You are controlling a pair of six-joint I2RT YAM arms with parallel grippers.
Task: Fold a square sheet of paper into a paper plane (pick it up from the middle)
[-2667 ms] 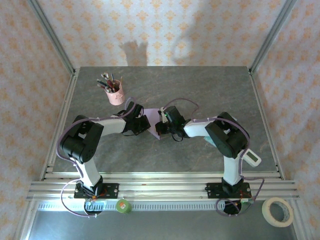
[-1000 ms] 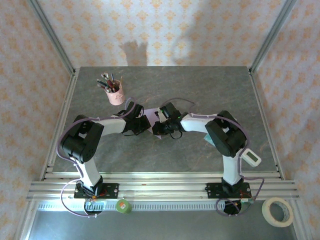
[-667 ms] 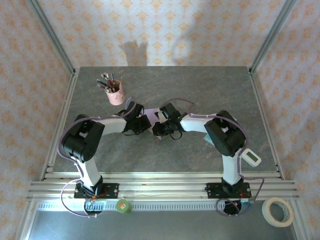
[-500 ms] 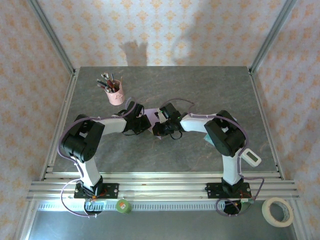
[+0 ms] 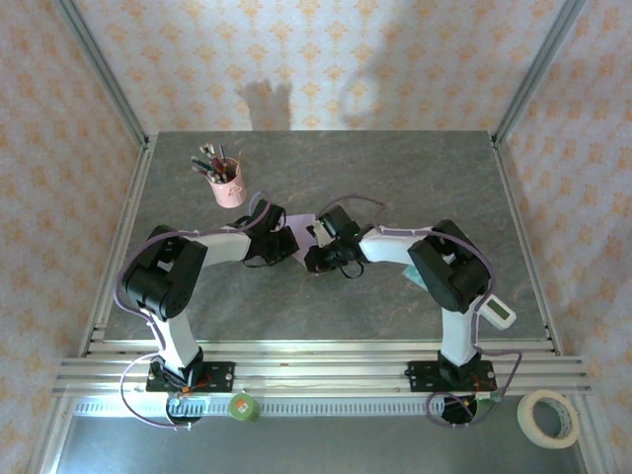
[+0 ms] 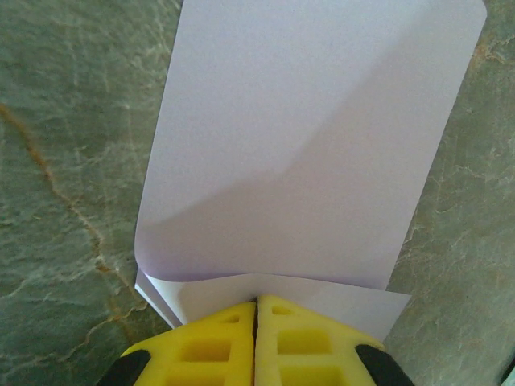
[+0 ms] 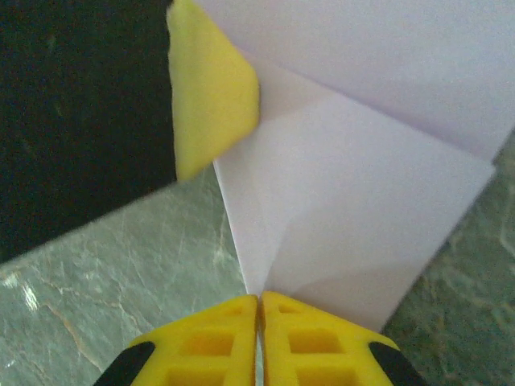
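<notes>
Paper [image 6: 314, 161] is lying on the table [image 5: 415, 188] between my grippers, its folded length running away from the left gripper [image 6: 256, 301], which is pinching its near edge, jaws pressed together. The right gripper [image 7: 259, 299] is slightly open, seemingly at a fold corner, and has been edging rightward over the last half second.

Robot lab test cell, grey stone-look worktop [image 5: 395, 178] boxed in by aluminium posts [image 5: 99, 69] and orange-patterned wall panels [image 5: 326, 49], left arm [image 5: 163, 286] and right arm [image 5: 449, 276] bolted to a slotted aluminium rail [image 5: 326, 373] at the near edge, tape roll [image 5: 549, 417] near right.
</notes>
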